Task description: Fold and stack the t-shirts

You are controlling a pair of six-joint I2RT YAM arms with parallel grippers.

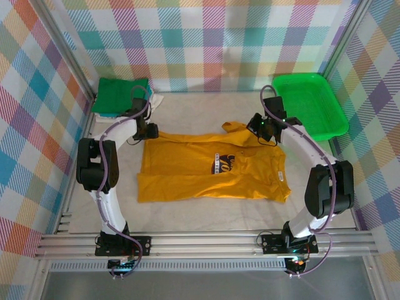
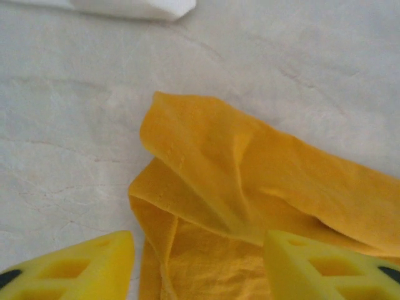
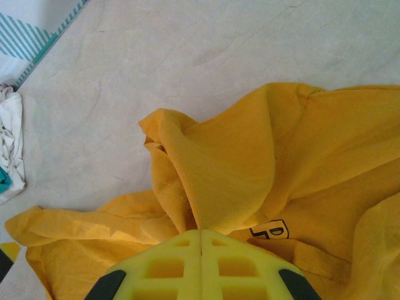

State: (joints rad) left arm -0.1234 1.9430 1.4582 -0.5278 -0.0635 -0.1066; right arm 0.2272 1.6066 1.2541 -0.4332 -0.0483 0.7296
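A mustard-yellow t-shirt [image 1: 212,169] lies partly folded in the middle of the table, its dark logo [image 1: 223,164] facing up. My left gripper [image 1: 150,131] hovers over the shirt's far left corner. Its jaws stand open [image 2: 200,269], and the rumpled yellow corner [image 2: 206,162] lies loose between the yellow fingers [image 2: 81,265]. My right gripper [image 1: 262,128] is at the far right sleeve. It is shut [image 3: 200,234] on a pinched-up fold of the yellow cloth [image 3: 225,169], just beside a small dark logo mark [image 3: 272,232]. A folded dark-green t-shirt [image 1: 122,92] tops a stack at the far left.
A bright green plastic tray [image 1: 309,103] stands at the far right. White cloth [image 2: 131,7] from the stack lies just beyond the left gripper, and white and teal cloth [image 3: 9,144] shows at the left edge of the right wrist view. Checked walls enclose the table.
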